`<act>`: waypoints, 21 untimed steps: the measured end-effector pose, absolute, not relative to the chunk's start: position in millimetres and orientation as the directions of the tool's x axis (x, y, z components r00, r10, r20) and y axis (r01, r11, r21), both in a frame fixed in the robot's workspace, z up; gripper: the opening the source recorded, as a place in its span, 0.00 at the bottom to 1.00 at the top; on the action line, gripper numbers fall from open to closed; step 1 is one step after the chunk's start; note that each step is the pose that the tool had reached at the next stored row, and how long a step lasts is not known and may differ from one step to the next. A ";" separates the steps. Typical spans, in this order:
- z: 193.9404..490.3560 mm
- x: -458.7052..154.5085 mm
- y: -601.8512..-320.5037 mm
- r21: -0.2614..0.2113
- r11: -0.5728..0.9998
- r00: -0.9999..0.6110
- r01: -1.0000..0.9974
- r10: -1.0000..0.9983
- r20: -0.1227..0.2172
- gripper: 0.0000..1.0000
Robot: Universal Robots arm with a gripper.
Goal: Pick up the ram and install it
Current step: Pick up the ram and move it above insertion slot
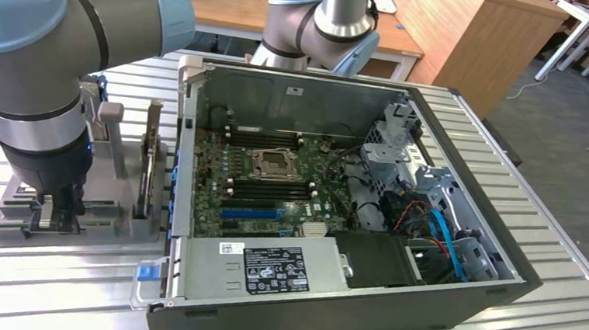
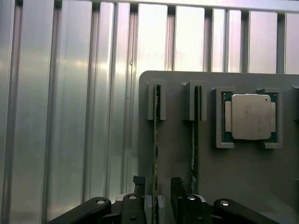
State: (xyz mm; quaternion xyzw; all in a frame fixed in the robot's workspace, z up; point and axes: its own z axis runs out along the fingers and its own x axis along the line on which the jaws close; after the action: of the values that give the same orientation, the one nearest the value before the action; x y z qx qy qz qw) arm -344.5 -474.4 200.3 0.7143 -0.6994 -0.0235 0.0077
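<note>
The gripper [image 2: 157, 186] hung low with its fingers [image 2: 177, 191] spread and released, gripping nothing; the ram [image 2: 155, 140] stood on edge right between them in the grey holder [image 2: 175, 135], its long axis running straight away from the fingertips along its slot. A second stick [image 2: 194, 140] stood just beside; the processor chip [image 2: 251, 116] sat beyond; the open computer case [image 1: 278, 94] lay well apart on the exterior view's right

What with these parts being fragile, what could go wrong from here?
The open fingers straddle the ram standing on edge in the grey holder; closing on that thin board could tilt it in its slots. One finger sits between it and a second ram stick close beside, and could knock it.
</note>
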 end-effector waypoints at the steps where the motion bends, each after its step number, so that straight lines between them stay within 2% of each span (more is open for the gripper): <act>1: 200.3 -344.5 -474.4 0.044 -0.022 0.021 -0.999 -1.000 -0.023 0.36; 6: 200.1 -344.5 -474.3 0.044 -0.022 0.021 -0.999 -1.000 -0.023 0.36; 7: 200.1 -344.4 -474.3 0.044 -0.022 0.021 -0.999 -1.000 -0.023 0.34; 8: 200.1 -344.4 -474.3 0.044 -0.022 0.021 -0.999 -1.000 -0.023 0.28; 10: 200.1 -344.5 -474.3 0.044 -0.022 0.021 -0.999 -1.000 -0.023 0.28; 11: 200.1 -344.5 -474.3 0.044 -0.022 0.021 -0.999 -1.000 -0.023 0.21; 21: 200.1 -344.3 -475.9 0.044 -0.023 0.022 -0.999 -1.000 -0.023 0.21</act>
State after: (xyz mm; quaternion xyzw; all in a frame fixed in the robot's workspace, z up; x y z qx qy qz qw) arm -344.3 -475.9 200.1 0.7147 -0.6990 -0.0235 0.0077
